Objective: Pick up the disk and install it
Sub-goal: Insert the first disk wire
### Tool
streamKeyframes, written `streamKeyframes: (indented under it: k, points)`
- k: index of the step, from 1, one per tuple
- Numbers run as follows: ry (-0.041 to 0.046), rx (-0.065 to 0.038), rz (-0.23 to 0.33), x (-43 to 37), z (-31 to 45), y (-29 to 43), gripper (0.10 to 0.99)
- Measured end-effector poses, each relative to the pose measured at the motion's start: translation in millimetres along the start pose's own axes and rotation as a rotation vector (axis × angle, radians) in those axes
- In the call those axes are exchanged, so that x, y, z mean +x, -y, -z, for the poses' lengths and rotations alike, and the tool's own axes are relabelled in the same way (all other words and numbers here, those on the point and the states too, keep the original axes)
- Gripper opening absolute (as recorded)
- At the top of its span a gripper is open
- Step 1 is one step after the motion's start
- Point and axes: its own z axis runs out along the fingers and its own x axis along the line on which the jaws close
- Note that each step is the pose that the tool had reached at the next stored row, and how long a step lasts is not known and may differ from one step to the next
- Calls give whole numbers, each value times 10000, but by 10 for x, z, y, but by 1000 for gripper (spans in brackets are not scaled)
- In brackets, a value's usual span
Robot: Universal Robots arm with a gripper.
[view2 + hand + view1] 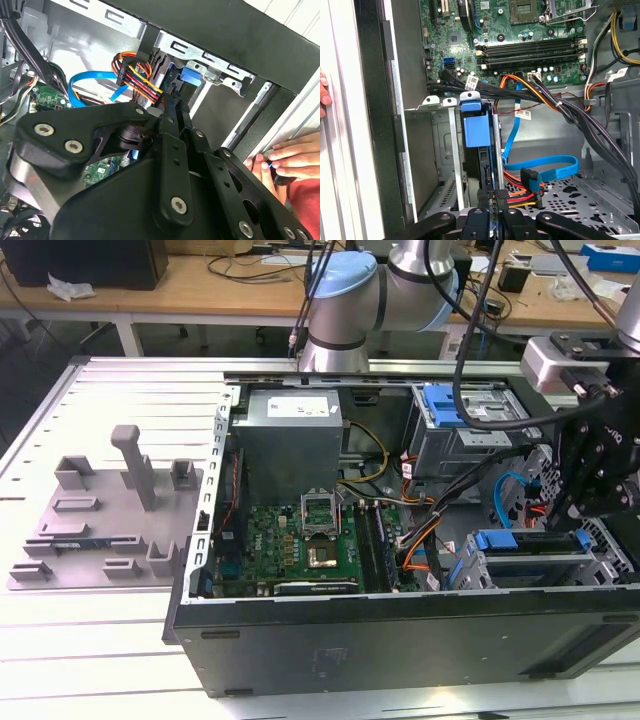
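Right, the pincer (492,212) sits low in the open computer case (400,630), its fingers together around the edge of the disk (480,150), which stands upright in the drive cage (437,150)

The exterior view looks down on the open computer case (400,620); both wrist views peer closely inside.

Hardly any print can be made out anywhere. The white tag (522,114) on the cables beyond the pincer carries marks too small to read.
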Motion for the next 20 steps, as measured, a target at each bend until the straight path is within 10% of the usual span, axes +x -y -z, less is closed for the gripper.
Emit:
streamKeyframes:
  k: [20]
  points:
    - [-1, 0, 6, -14, -52, -4, 165]
